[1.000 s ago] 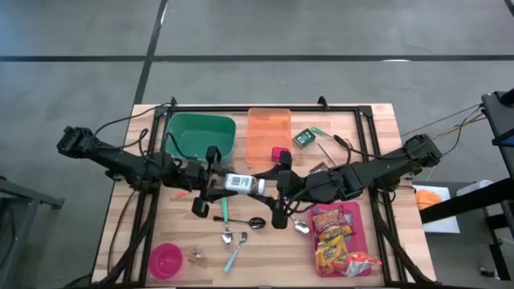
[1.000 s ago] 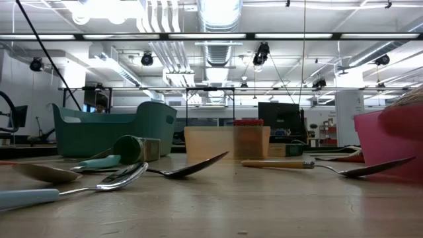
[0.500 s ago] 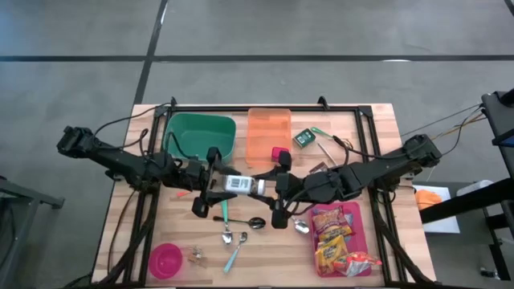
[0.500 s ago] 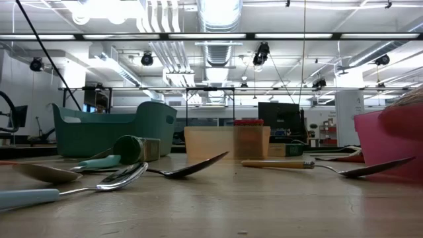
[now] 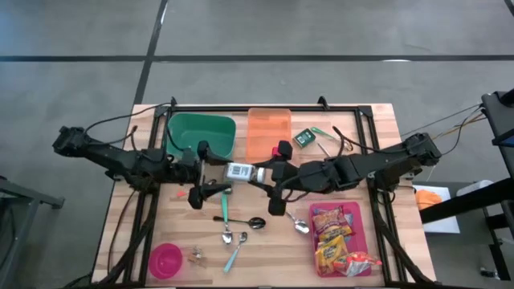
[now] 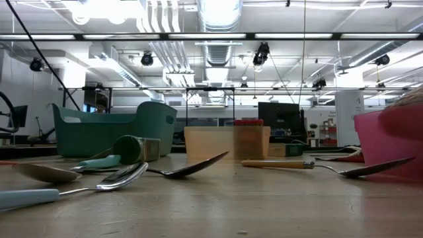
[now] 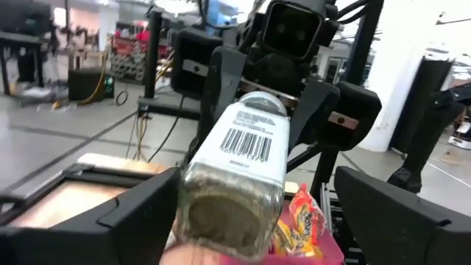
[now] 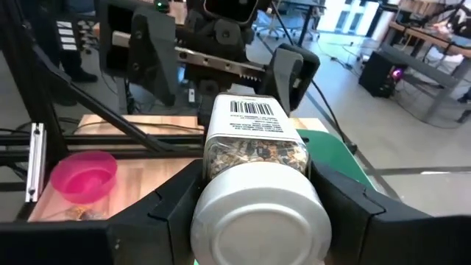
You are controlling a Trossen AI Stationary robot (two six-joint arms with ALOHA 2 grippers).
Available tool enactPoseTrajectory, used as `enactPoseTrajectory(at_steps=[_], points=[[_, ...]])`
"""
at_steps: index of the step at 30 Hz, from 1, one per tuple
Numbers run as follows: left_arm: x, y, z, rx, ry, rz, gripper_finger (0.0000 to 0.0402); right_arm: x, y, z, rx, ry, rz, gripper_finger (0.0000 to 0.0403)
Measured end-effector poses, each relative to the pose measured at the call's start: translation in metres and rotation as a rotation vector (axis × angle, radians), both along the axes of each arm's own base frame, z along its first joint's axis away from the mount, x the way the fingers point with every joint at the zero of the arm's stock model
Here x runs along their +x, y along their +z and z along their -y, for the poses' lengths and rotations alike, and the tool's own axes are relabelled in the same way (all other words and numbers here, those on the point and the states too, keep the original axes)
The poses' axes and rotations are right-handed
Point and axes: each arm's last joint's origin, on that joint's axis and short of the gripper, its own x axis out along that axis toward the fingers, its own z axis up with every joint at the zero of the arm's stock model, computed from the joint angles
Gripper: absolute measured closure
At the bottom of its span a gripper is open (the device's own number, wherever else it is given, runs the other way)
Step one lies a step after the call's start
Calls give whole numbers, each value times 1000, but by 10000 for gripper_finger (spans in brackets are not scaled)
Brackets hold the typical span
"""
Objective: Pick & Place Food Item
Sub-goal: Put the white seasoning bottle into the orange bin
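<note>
Centrally, above the table's middle: one right gripper [image 5: 259, 175], fingers clamped on the lid end of a labelled jar [image 5: 239, 171], which lies level in the air. One left gripper [image 5: 210, 170] at the jar's 9 o'clock end, fingers spread wide on either side of the glass base, not pressing it. Green bin [image 5: 198, 135] at 11 o'clock of the jar; orange tray [image 5: 267, 128] at 1 o'clock. Spoons [image 5: 234, 227] on the wood at 6 o'clock. Pink tray [image 5: 365, 234] of snack packets at 4 o'clock. Pink bowl [image 5: 165, 260] at 7 o'clock, near the table edge.
</note>
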Motion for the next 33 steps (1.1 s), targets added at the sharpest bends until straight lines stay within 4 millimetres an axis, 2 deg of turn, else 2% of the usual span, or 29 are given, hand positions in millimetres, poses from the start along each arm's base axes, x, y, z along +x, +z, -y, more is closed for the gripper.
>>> enactPoseTrajectory(at_steps=[6, 11, 22, 33], points=[[-21, 0, -7, -28, 2, -92, 72, 3, 2, 27, -4, -23, -68, 210], [-30, 0, -11, -43, 28, -119, 85, 2, -1, 53, -32, -85, -160, 210], [-31, -3, -12, -31, 77, -144, 87, 2, -8, 110, 14, -128, -264, 210], [-31, -5, -12, -98, 89, -169, 87, 3, -20, 142, 11, -149, -350, 210]])
